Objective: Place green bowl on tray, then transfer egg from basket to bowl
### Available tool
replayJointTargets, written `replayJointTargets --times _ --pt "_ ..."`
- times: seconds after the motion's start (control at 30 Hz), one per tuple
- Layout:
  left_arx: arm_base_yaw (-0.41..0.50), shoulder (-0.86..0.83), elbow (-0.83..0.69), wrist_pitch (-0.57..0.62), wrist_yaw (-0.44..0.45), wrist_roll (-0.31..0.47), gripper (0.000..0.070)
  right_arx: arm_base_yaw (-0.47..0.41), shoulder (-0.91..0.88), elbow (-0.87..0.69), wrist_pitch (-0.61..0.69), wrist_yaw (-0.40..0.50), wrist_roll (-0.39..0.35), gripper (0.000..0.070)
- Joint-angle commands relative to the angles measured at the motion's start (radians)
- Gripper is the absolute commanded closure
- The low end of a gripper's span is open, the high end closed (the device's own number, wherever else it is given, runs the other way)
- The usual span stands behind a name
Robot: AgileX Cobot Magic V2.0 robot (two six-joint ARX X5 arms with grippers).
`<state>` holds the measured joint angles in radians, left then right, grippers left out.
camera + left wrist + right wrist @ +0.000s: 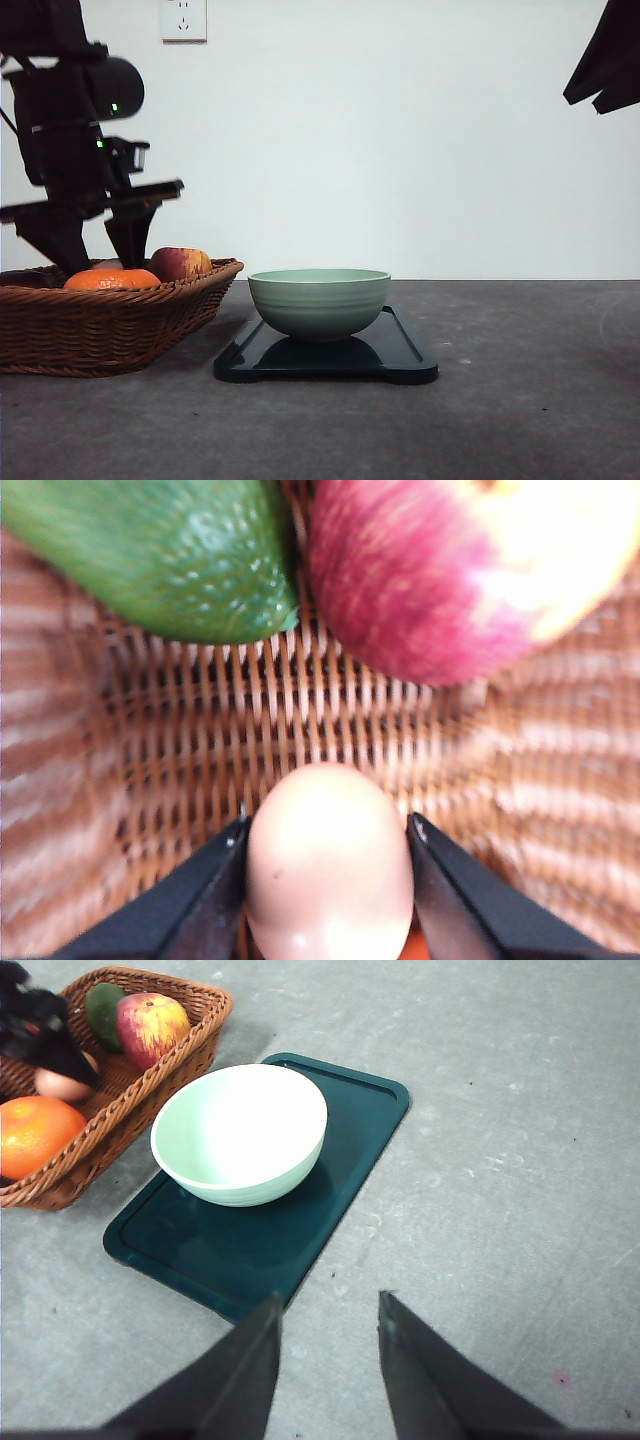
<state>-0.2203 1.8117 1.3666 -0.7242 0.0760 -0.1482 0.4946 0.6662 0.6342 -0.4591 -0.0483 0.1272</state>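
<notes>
Bowl part's done: the pale sage-green glazed bowl [319, 301] is sitting on the flat dark navy tray [408, 356], while the left gripper [330, 880] is pinching the pale egg [328, 865] down in the brown woven wicker basket [100, 325], lift and drop-off left, and the right gripper [328, 1315] is hanging part open, holding nothing.

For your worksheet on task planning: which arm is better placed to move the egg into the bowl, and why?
Left. Its fingers already flank the egg inside the basket; the right gripper is raised, open and empty, beyond the tray.
</notes>
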Motion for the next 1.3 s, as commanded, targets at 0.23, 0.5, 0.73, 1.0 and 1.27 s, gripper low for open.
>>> replayJointTargets --times 0.23,0.5,0.73,1.0,1.27 --pt "-0.009 -0.127 0.021 -0.058 -0.005 0.052 0.0469 0.005 0.005 0.005 0.010 0.004 0.000 0.0513" --pt "-0.064 -0.268 0.021 0.002 0.041 0.054 0.0485 0.005 0.005 0.005 0.010 0.004 0.000 0.0513" --pt "-0.163 -0.301 0.021 0.168 0.096 -0.031 0.0482 0.005 0.005 0.005 0.010 0.004 0.000 0.0513" --pt "-0.296 -0.242 0.021 0.327 0.055 -0.034 0.0475 0.005 0.005 0.005 0.010 -0.002 0.000 0.0513" --pt "-0.359 -0.114 0.021 0.412 0.044 -0.034 0.0475 0.005 0.005 0.005 0.010 -0.003 0.000 0.0513"
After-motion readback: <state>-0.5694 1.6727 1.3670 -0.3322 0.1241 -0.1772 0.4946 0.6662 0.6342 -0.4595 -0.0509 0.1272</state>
